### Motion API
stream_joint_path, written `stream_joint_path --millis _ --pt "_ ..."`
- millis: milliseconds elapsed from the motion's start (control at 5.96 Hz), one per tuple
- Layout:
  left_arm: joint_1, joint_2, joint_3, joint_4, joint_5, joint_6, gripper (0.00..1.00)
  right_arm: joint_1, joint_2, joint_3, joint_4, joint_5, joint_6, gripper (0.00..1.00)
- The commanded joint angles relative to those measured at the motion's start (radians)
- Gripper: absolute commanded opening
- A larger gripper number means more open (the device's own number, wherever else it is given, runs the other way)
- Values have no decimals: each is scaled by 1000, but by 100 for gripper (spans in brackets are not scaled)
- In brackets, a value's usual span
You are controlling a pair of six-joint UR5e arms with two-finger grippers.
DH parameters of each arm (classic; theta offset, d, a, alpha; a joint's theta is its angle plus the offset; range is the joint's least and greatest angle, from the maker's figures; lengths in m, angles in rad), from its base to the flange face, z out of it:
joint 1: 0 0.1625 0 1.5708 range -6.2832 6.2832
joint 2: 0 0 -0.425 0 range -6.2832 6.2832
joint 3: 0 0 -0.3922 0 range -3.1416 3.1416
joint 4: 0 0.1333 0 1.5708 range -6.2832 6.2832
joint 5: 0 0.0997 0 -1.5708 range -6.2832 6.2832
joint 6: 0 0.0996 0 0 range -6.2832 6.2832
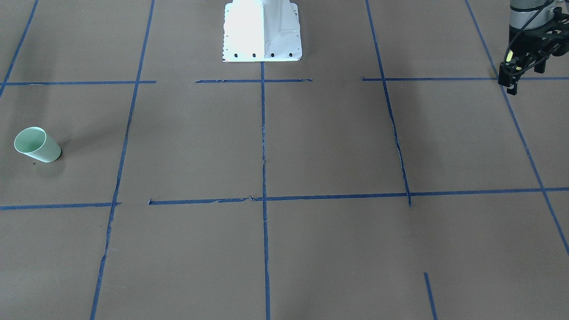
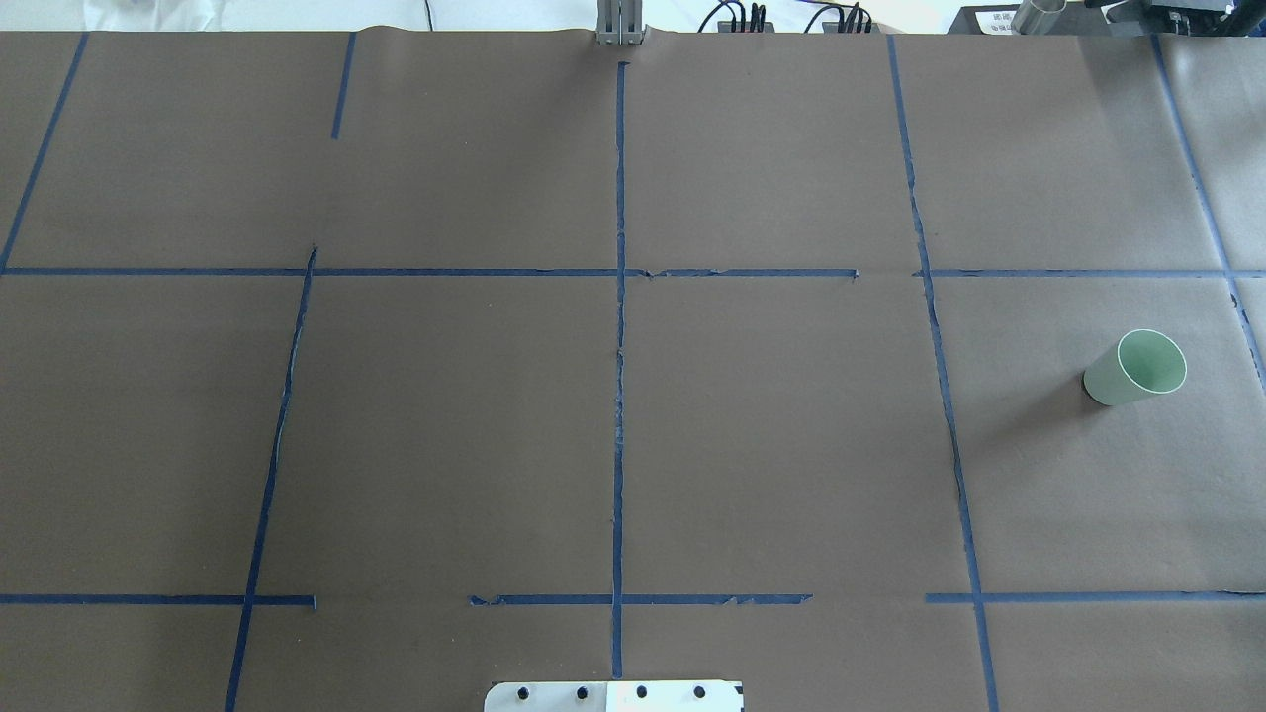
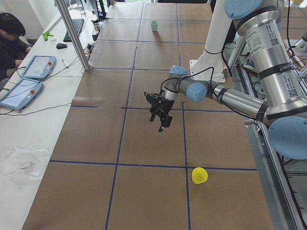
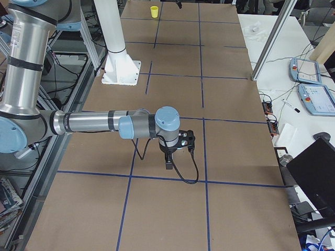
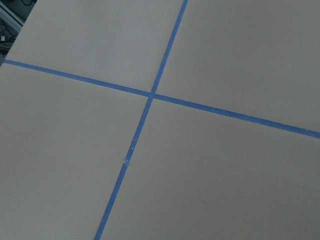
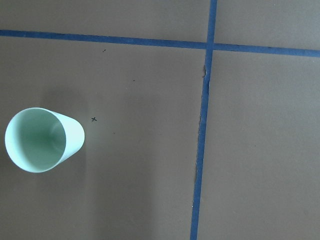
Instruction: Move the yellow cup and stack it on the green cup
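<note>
Spotting the yellow cup (image 3: pixel 199 175) upright at the left end of the table (image 2: pixel 445 425), close to the robot's edge, untouched. Then the green cup (image 2: pixel 1135 368) way off at the right end, upright too. Got the left gripper (image 3: pixel 162 123) hovering empty, near yellow but not over it; it's open. Same story for the right gripper (image 4: pixel 168 164), hanging near green. Biggest worry: dropping a slick tapered cup from a loose pinch on that long haul, probably at a mid-table hand-over. Also easy to topple light green by coming down off-centre.
</note>
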Motion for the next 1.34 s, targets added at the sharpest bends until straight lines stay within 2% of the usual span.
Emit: stream_joint_path --millis 0,336,503,671,839,1007,1174 --pt "228 33 -2 279 137 -539 100 0 0 1 2 14 -2 100" --pt "483 16 4 547 119 -1086 100 0 0 6 2 15 -2 100" --pt "563 13 6 609 29 -1236 100 -1 0 6 2 15 -5 100" --pt "640 13 22 650 -17 -1386 100 -1 0 7 2 15 -6 100" --pt "692 11 115 646 -40 -1477 100 -1 0 6 2 15 -9 100" --pt "705 10 180 638 -42 -1499 100 0 0 7 2 15 -11 100" --pt "708 3 250 576 -41 -1501 100 -1 0 7 2 17 -9 100"
